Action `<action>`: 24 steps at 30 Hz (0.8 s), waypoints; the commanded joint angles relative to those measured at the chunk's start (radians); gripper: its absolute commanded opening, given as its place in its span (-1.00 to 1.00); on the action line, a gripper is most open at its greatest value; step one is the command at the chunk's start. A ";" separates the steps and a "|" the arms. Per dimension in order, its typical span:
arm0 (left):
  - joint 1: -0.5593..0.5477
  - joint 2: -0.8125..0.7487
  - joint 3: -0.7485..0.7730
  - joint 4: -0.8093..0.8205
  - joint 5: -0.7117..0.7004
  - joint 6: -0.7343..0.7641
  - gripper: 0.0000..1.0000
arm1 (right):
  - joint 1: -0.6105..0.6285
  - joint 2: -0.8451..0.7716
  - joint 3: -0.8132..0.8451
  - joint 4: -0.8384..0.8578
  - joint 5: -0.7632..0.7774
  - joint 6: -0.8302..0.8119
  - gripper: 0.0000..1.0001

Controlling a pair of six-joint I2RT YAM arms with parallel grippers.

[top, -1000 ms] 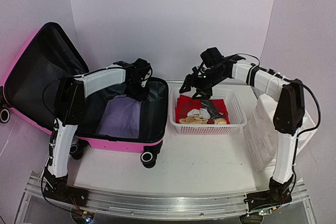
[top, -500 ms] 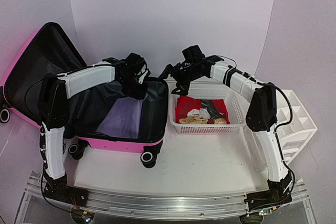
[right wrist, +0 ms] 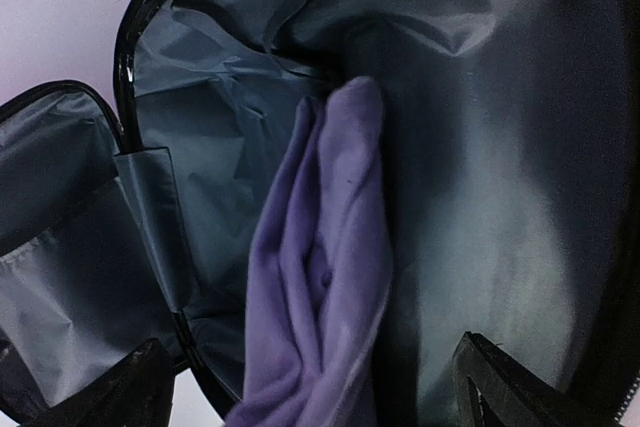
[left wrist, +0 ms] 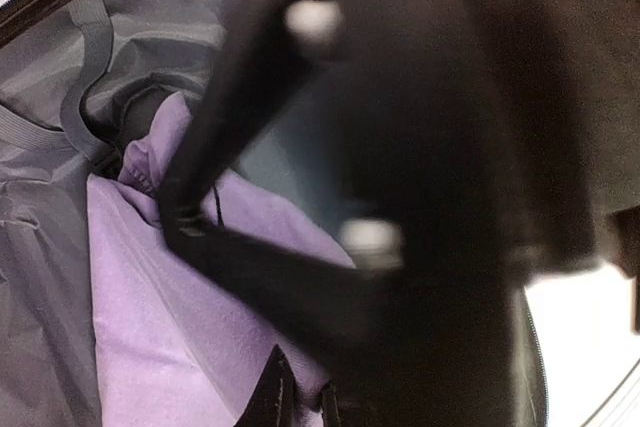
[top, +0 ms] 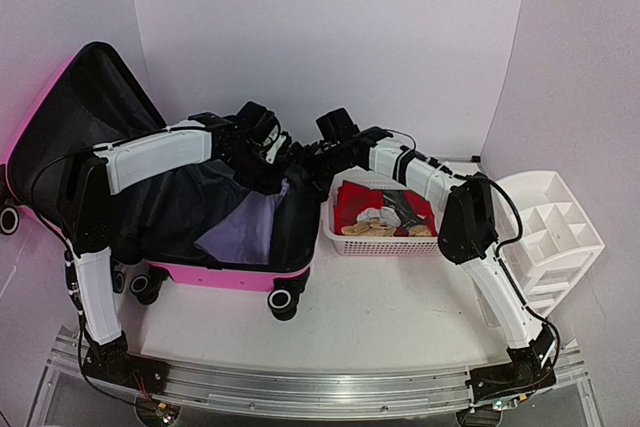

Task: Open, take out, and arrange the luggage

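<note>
The hot-pink luggage (top: 232,273) lies open on the table, its black-lined lid (top: 70,137) leaning back at the left. A purple cloth (top: 243,229) lies in its lower half. My left gripper (top: 272,179) is shut on the cloth's far edge and holds it raised; in the left wrist view the fingers (left wrist: 272,395) pinch the purple cloth (left wrist: 140,307), with the blurred right arm close in front. My right gripper (top: 301,161) is open over the suitcase's right rim, next to the left one. In the right wrist view its jaws (right wrist: 312,372) stand wide apart around the hanging cloth (right wrist: 330,247).
A white mesh basket (top: 452,217) with a red cloth, pale round items and a dark item stands right of the suitcase. A white drawer organizer (top: 556,232) stands at the far right. The suitcase's black wheels (top: 282,301) face the near table edge.
My right arm swung left from above the basket to the suitcase's right rim. My left gripper drew the purple cloth's far edge up and to the right.
</note>
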 commanded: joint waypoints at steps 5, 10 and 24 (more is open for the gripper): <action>-0.022 -0.113 -0.045 0.066 0.040 0.030 -1.00 | 0.038 0.069 0.087 0.019 0.023 0.105 0.96; -0.029 -0.147 -0.074 0.070 0.038 0.045 -1.00 | 0.064 0.061 0.097 -0.060 0.073 0.085 0.95; -0.060 -0.192 -0.122 0.102 0.123 0.071 -1.00 | 0.095 0.062 0.071 -0.088 0.085 0.034 0.53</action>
